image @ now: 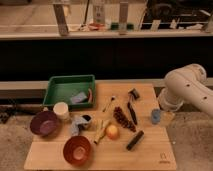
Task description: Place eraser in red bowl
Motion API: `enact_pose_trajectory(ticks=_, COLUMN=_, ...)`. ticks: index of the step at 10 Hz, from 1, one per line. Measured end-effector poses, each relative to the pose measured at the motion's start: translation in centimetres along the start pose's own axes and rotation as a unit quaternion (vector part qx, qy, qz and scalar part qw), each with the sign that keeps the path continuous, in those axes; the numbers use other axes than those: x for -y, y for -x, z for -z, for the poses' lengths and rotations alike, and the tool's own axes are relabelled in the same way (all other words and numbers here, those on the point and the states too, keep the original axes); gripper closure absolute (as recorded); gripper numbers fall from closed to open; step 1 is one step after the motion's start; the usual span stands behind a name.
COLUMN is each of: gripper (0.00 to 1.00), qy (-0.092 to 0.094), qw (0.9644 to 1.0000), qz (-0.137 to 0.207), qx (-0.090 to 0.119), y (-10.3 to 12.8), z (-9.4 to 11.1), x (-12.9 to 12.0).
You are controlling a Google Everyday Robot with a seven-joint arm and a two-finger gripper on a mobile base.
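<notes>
The gripper [166, 111] hangs at the right edge of the surface [150, 156], under the white arm; I cannot tell whether it is spread or closed. The eraser [135, 140] lies slanted at the front right, well apart from the red bowl [77, 150] at the front left. The dark brush [131, 108] just behind it could be grabbed by mistake. A grasp not squared to the slant may slip. The fruit [112, 131] between them could get knocked, and the purple bowl [44, 123] invites a wrong drop.
</notes>
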Motion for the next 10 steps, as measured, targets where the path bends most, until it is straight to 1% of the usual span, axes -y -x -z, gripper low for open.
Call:
enact_pose_trajectory(ticks=2, gripper=0.2, qy=0.0, qw=0.9998, qz=0.021, qx=0.005, y=2.3, z=-0.8, x=0.3)
enact_pose_trajectory(ticks=4, gripper=0.2, qy=0.0, qw=0.9996, qz=0.028, qx=0.007, y=2.7, z=-1.1, x=0.6)
enact_pose_trajectory(ticks=6, gripper=0.2, qy=0.003, qw=0.9994, qz=0.034, qx=0.007, y=2.0, z=-1.9, x=0.7)
enact_pose_trajectory(ticks=8, gripper=0.2, qy=0.004, qw=0.999, qz=0.043, qx=0.013, y=3.2, z=-2.7, x=1.4)
enact_pose_trajectory(ticks=10, gripper=0.2, qy=0.003, qw=0.9987, qz=0.048, qx=0.013, y=3.6, z=-3.0, x=1.7)
